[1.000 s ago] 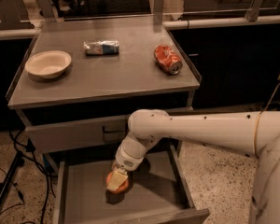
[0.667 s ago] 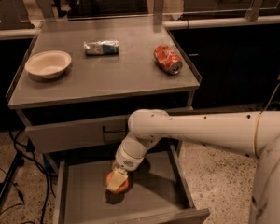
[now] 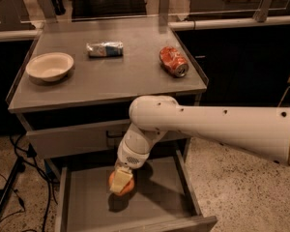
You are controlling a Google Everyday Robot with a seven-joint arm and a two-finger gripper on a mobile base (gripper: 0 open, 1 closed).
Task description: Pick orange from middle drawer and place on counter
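Observation:
The middle drawer [image 3: 157, 209] is pulled out at the bottom of the view, its grey floor showing. The orange [image 3: 128, 186] sits inside it, left of centre, partly covered by my gripper [image 3: 121, 181]. The gripper reaches down into the drawer from my white arm [image 3: 208, 124] and its pale fingers [image 3: 119, 180] are closed around the orange. The orange looks slightly above its shadow on the drawer floor. The counter [image 3: 111, 76] is the grey top of the cabinet above the drawer.
On the counter stand a white bowl [image 3: 50, 66] at the left, a small wrapped packet [image 3: 104, 49] at the back middle, and a red-orange soda can [image 3: 173, 61] lying on its side at the right. Cables [image 3: 9, 178] hang left of the cabinet.

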